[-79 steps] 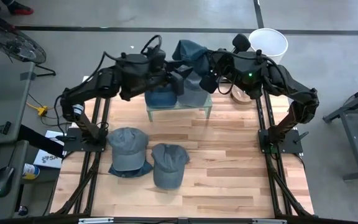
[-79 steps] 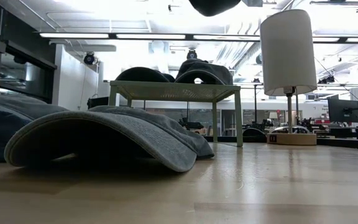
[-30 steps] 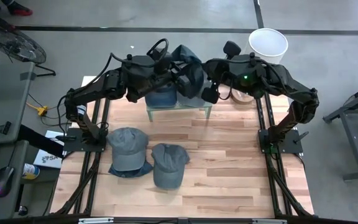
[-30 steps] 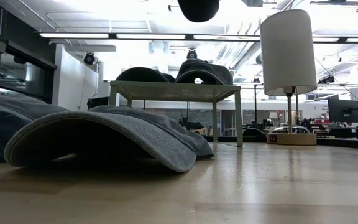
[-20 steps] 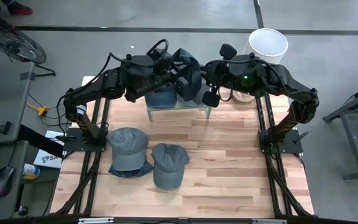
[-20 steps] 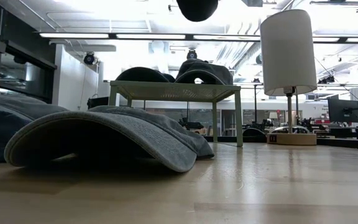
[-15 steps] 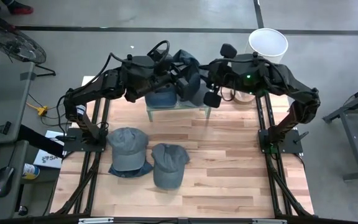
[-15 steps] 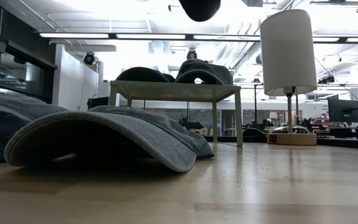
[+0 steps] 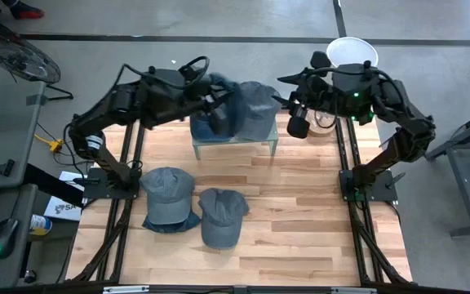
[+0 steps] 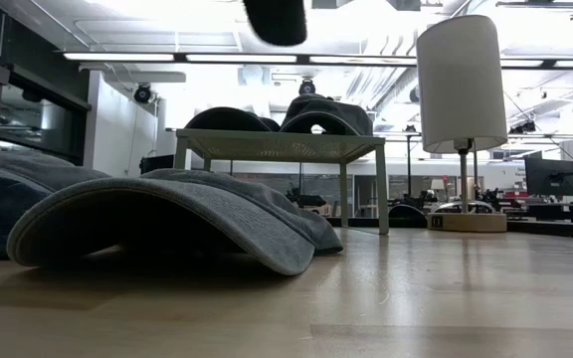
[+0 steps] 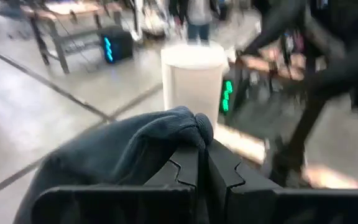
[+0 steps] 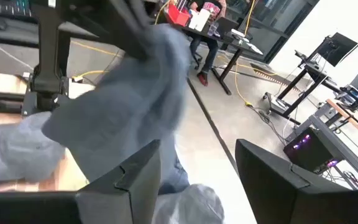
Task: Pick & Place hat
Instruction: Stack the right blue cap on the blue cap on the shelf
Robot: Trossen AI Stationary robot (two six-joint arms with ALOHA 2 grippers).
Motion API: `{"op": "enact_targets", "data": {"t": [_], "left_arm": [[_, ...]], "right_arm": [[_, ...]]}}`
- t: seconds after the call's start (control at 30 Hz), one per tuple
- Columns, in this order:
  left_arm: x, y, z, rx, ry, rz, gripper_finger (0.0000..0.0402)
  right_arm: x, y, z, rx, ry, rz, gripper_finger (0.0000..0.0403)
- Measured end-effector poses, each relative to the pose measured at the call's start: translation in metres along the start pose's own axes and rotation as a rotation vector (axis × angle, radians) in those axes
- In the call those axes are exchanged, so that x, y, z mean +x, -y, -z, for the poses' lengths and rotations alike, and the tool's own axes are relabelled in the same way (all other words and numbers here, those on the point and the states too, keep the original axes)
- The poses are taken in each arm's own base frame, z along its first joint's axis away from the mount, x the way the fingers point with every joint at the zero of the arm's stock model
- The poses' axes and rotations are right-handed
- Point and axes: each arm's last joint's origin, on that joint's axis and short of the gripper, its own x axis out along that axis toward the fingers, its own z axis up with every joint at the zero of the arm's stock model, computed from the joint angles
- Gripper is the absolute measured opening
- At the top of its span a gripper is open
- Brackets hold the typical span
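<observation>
Your left gripper (image 11: 201, 163) is pinched on the blue hat (image 11: 123, 149), a grip only its wrist view reveals. From above, that hat (image 9: 223, 106) hangs over the small green table (image 9: 272, 140); your right gripper (image 9: 294, 110) stands spread, empty, beside it.

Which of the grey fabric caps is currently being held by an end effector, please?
The dark blue-grey fabric cap above the small green table, pinched by the left end effector; the other caps lie untouched.

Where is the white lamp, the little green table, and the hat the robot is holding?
white lamp (image 10: 462, 85), low view, on its shade.
little green table (image 10: 279, 146), low view, on its top edge.
held hat (image 11: 114, 152), left wrist view, on the bunched fabric.
</observation>
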Motion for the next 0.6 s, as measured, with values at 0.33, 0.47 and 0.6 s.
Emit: {"op": "enact_targets", "data": {"t": [0.33,0.47,0.6], "left_arm": [[-0.015,-0.044,0.003,-0.007,-0.219,0.303,0.0],[-0.012,-0.061,0.006,-0.039,-0.314,0.437,0.0],[-0.006,-0.07,0.012,-0.051,-0.397,0.539,0.0]], "right_arm": [[-0.006,0.0,0.009,-0.047,-0.072,-0.038,0.0189],[-0.005,0.001,0.01,-0.044,-0.072,-0.07,0.0189],[-0.004,0.003,0.01,-0.026,-0.068,-0.097,0.0184]]}}
